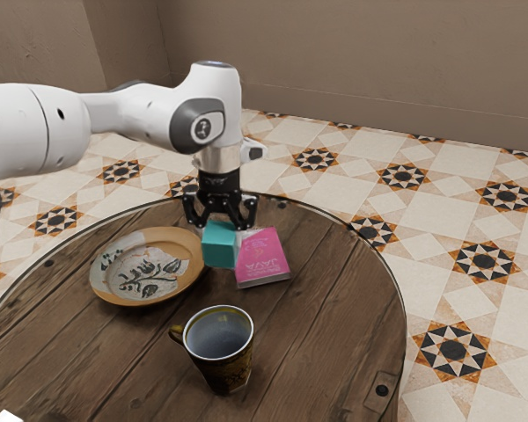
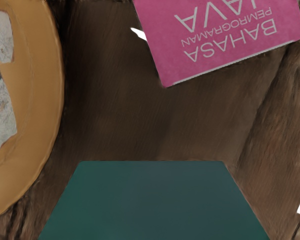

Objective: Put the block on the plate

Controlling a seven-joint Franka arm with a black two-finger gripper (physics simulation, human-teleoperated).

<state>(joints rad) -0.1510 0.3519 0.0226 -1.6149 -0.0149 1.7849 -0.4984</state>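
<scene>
The teal block (image 1: 220, 244) is up in the hand (image 1: 221, 223), its two fingers clamped on the block from opposite sides near its top, as far as I can make out from over here. It looks to be clear of the tabletop (image 1: 310, 345), hanging by the gap between the plate (image 1: 150, 273) and the pink book (image 1: 264, 259), with the plate just over toward the exterior view's left. In the wrist view, too, the block looms large and close, the plate's orange rim to one side of it and the book's corner beyond. So I'd say the picking-up part is done and the carrying part is in hand; the plate lies bare, ready for it. What's wanted next is a short sideways move toward the plate, the block kept high enough to pass over the raised rim, and then a gentle lowering once it is above the painted middle. Letting go too early could leave the block tipped on the rim, half on and half off. The mug (image 1: 224, 371) stands nearer the exterior camera, apart from that path, and shouldn't trouble anyone if the arm goes straight across. Once the block sits flat, the fingers can spread and the hand lift straight up.
</scene>
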